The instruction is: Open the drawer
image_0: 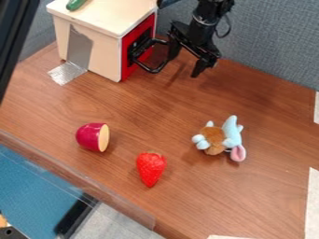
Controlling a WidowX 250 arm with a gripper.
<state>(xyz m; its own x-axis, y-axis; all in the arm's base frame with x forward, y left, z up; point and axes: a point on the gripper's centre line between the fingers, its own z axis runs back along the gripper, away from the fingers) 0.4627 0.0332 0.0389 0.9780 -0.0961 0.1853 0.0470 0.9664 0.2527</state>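
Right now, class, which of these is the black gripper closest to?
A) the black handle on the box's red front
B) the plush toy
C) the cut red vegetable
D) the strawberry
A: the gripper hangs right by the black handle that juts from the red front, well away from the things lying farther down the table.

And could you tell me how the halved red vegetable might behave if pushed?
The halved red vegetable would probably roll or rock, since it rests on its rounded side with the flat cut face turned sideways. Its smooth, glossy surface may be slippery, and suggests a stiff toy unlikely to squash.
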